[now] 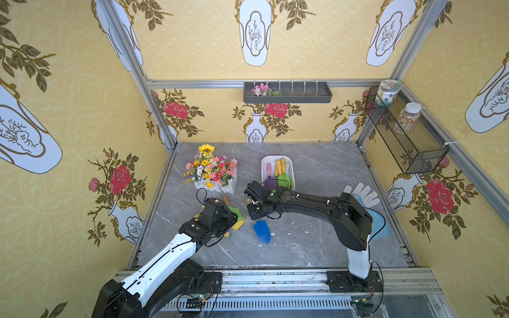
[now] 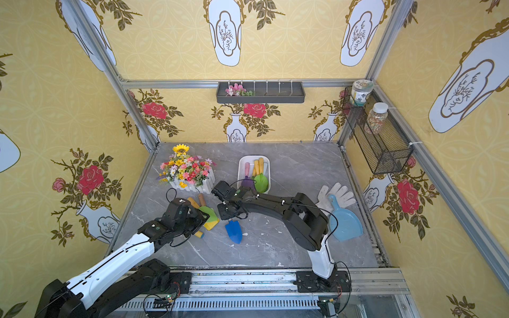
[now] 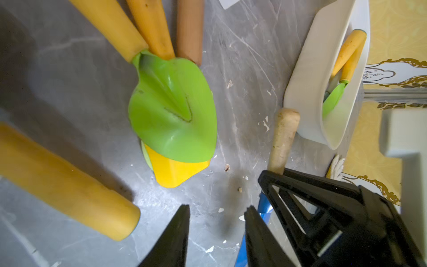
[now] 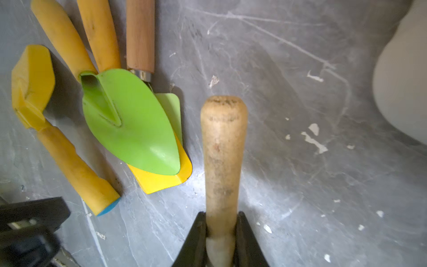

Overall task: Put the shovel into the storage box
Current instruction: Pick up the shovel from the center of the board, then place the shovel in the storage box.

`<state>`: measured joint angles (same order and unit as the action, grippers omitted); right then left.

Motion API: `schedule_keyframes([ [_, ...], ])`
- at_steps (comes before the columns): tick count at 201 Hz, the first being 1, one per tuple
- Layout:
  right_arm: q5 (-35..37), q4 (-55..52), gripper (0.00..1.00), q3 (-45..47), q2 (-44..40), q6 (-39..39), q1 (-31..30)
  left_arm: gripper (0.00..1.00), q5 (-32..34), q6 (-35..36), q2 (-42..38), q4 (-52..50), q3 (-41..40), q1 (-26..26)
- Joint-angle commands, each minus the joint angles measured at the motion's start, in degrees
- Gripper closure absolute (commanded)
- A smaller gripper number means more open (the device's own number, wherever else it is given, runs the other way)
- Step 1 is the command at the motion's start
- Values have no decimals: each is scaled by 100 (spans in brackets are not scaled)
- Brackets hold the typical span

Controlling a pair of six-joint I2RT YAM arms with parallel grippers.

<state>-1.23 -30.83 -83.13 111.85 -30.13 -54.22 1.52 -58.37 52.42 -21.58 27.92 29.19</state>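
Observation:
The shovel has a blue blade (image 1: pixel 261 231) (image 2: pixel 234 231) and a pale wooden handle (image 4: pixel 223 150). My right gripper (image 4: pixel 221 219) (image 1: pixel 252 206) is shut on that handle, one finger on each side, near the blade end. The blade points toward the table's front edge. The storage box (image 1: pixel 264 168) (image 2: pixel 240 171) (image 3: pixel 318 76) is a white tub just behind the right wrist. It holds a purple shovel with a pink handle and a green one with a yellow handle. My left gripper (image 3: pixel 217 208) stands open over bare table, with nothing between its fingers. The blue shovel lies just beside it.
A pile of shovels (image 1: pixel 237 217) lies under the left wrist, a green blade (image 3: pixel 175 111) on top of a yellow one (image 3: pixel 175 172). A flower box (image 1: pixel 213 172) stands at the back left. A white glove (image 1: pixel 363 192) and a blue dustpan (image 2: pixel 345 223) lie at the right.

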Motion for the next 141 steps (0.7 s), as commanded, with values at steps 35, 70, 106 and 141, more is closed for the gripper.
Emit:
schedule_keyframes([
  [35, 37, -167, 82, 99, -490, 30, 406, 56, -315, 251, 464, 647, 243, 117],
  [70, 44, -381, 82, -127, -646, 127, 844, 56, -405, 304, 791, 868, 413, 234],
  [106, 140, -689, 82, -717, -500, 296, 1352, 56, -428, 320, 981, 979, 507, 372],
  [141, 188, -861, 82, -1381, -165, 417, 1820, 56, -427, 276, 993, 1020, 472, 457],
])
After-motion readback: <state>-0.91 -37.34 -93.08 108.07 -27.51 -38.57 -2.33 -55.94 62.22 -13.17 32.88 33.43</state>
